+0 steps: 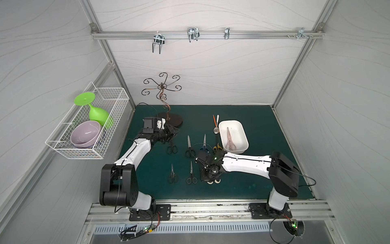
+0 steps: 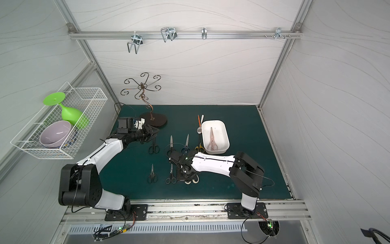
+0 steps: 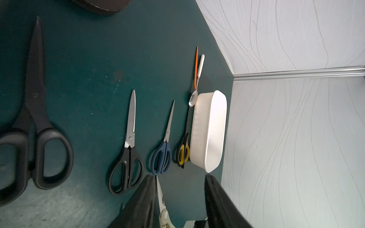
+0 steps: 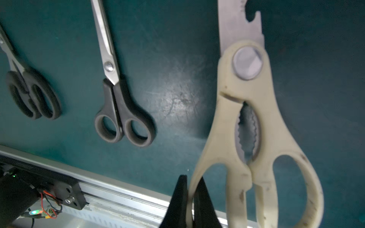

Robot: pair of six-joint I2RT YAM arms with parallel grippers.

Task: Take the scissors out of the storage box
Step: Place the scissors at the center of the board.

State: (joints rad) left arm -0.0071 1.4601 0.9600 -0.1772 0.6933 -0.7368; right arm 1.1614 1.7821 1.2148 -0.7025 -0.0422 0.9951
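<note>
The white storage box [image 1: 244, 138] stands at the back right of the green mat, with pink scissors [image 1: 229, 139] lying inside it. My right gripper [image 4: 192, 179] is shut on one handle loop of the cream scissors [image 4: 225, 110], low over the mat in front of the box; their handles [image 1: 213, 182] show under the wrist. Several other scissors lie on the mat: black pairs [image 1: 172, 146] [image 1: 189, 146] [image 1: 172, 174], a blue pair [image 1: 204, 144] and a yellow-and-black pair [image 1: 217, 145]. My left gripper [image 3: 179, 177] hangs open and empty at the back left [image 1: 176, 132].
A white-handled spoon [image 1: 216, 124] and an orange stick [image 1: 214, 120] lie left of the box. A metal hook stand [image 1: 168, 121] rises just behind my left gripper. A wire basket [image 1: 84, 126] with a green glass and a purple bowl hangs on the left wall.
</note>
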